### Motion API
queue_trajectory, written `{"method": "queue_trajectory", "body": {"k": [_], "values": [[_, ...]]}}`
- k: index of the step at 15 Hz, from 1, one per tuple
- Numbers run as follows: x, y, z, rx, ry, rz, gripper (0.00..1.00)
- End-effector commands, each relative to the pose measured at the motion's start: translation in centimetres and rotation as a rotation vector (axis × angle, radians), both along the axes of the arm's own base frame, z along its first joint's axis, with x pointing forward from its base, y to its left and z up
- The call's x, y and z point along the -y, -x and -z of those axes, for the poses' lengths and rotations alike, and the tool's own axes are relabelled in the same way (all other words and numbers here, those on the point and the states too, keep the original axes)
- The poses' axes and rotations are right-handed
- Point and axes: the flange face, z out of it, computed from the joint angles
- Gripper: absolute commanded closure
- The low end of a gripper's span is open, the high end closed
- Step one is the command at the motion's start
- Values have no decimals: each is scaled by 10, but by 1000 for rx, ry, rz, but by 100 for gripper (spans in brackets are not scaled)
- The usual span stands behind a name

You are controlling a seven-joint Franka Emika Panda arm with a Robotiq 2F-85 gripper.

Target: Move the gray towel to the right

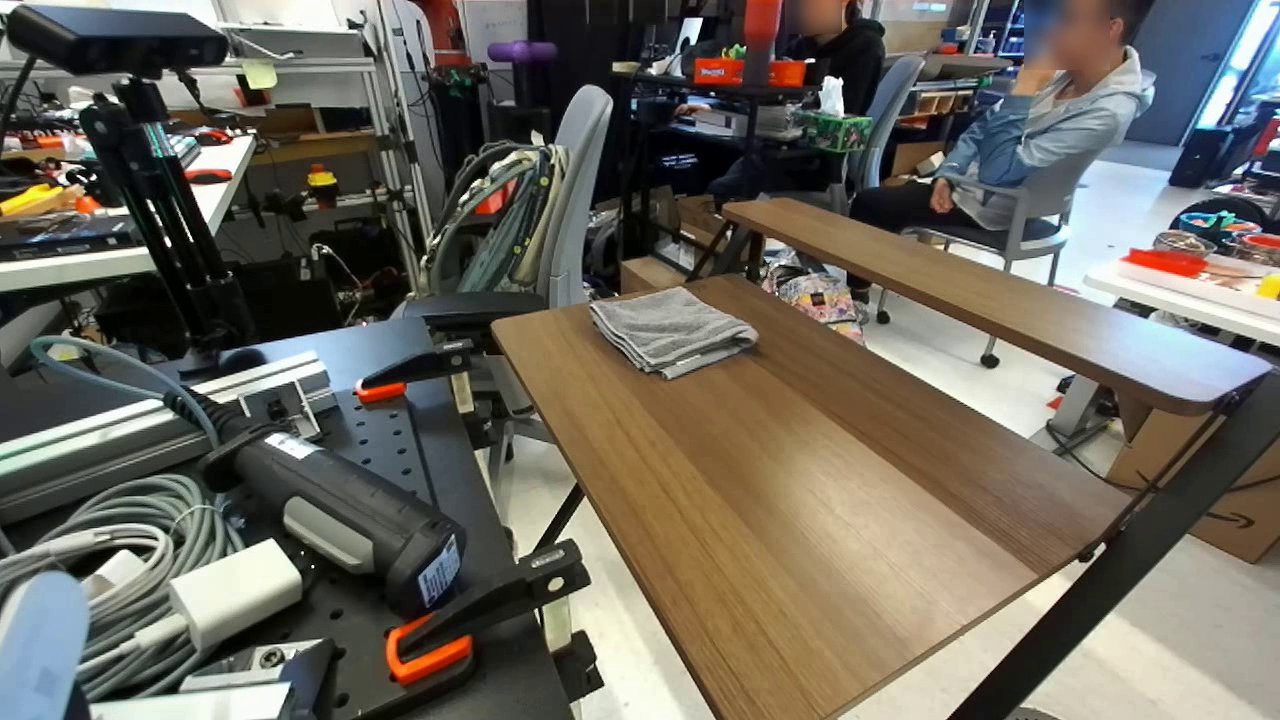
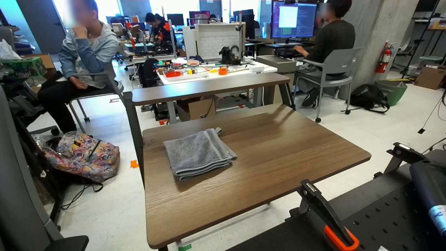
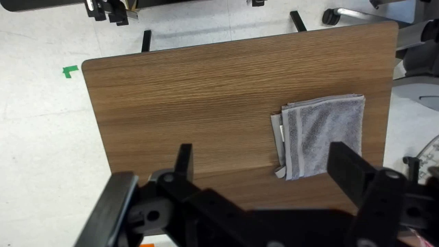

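Folded grey terry towel (image 3: pixel 324 137): lying flat on the brown wood-grain table (image 3: pixel 188 85), near one short end. Squarish pad, so no real long axis; its pale-striped side faces the table's opposite end.

My jaws: spread wide, holding nothing, somewhere above the table. Height can't be told; neither exterior view shows them, so not touching the towel.

Key relation: in the wrist view the towel lies ahead of my jaws and off to that picture's right. The picture-right finger (image 3: pixel 346 168) is the nearer one and covers the towel's lower corner there; the middle of my gap falls over wood. My call: shift sideways and forward to centre on the striped side, then drop and pinch across it. Grasp not yet made. Risk: catching only the top layer and unfolding it.

"Right" most likely means lengthwise along the table (image 2: pixel 278 139), away from the grey office chair (image 1: pixel 585 170).

Farther out: raised brown wooden shelf (image 2: pixel 209 89) along one long edge; black perforated bench (image 2: pixel 376 202) beside the opposite one, gap between; multicoloured patterned backpack (image 2: pixel 83 155) on the floor.
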Motion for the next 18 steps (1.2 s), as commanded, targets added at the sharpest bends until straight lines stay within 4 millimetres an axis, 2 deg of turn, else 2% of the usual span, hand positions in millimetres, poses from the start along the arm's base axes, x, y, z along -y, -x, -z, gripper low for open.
{"method": "queue_trajectory", "body": {"k": [1, 4, 10, 14, 18], "values": [[-44, -23, 52, -1, 21, -35, 0], [-83, -45, 95, -17, 15, -39, 0], [-137, -84, 175, -92, -7, -23, 0], [-165, -107, 225, -78, -9, -15, 0], [-187, -125, 265, -37, -20, -21, 0]]}}
